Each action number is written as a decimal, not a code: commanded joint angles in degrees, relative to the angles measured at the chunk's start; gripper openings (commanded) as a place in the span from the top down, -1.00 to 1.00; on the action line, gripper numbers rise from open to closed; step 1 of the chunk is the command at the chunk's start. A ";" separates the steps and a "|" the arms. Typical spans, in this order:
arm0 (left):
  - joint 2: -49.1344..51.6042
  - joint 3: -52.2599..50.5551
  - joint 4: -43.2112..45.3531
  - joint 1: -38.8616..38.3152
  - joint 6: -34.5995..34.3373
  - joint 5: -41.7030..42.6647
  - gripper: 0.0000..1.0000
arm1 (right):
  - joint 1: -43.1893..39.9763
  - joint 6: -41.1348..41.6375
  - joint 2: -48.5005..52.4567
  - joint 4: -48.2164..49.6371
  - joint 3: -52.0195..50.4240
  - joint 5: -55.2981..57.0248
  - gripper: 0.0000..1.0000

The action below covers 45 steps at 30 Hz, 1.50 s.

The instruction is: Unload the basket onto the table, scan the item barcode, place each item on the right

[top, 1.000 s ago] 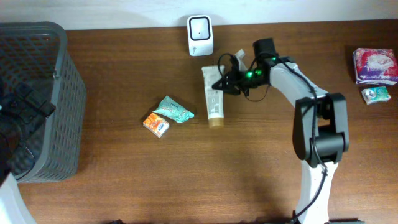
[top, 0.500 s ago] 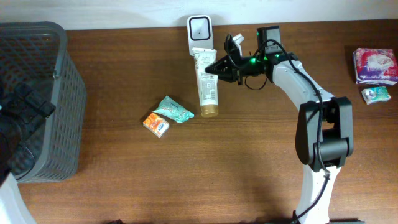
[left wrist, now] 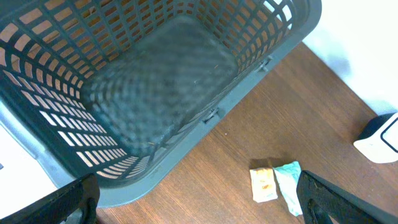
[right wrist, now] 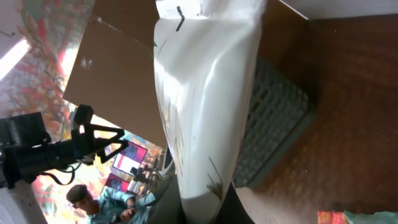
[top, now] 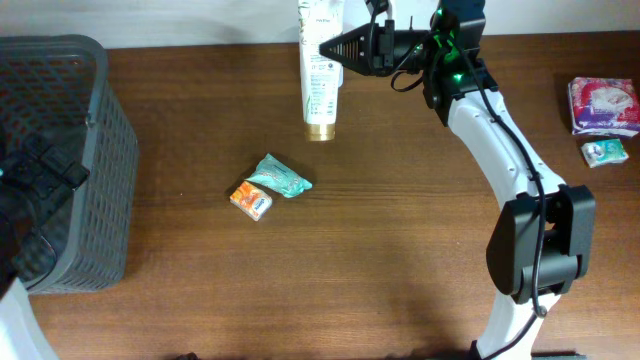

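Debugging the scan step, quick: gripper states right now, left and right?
Left gripper: open, holding nothing.
Right gripper: closed on the white tube.

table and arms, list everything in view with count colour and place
tube: 1, white with gold cap, held up at back centre
scanner: 1, white, back edge, seen only from left wrist
basket: 1, grey, left
orange packet: 1, left of centre
teal packet: 1, beside orange packet
pink pack: 1, far right
green packet: 1, by pink pack
table: 1, brown
right gripper: shut on tube
left gripper: open, over basket
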 commanded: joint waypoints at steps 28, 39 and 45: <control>-0.09 -0.02 -0.02 0.31 -0.48 -0.22 -0.98 | -0.02 -35.65 -1.44 -77.37 0.92 85.11 0.92; -0.09 -0.02 -0.02 0.31 -0.48 -0.24 -0.98 | 0.09 -35.41 4.52 -83.65 -1.49 105.24 0.92; -0.09 -0.02 -0.02 0.31 -0.48 -0.22 -0.98 | 4.44 -35.34 6.25 -78.16 -1.49 88.50 0.92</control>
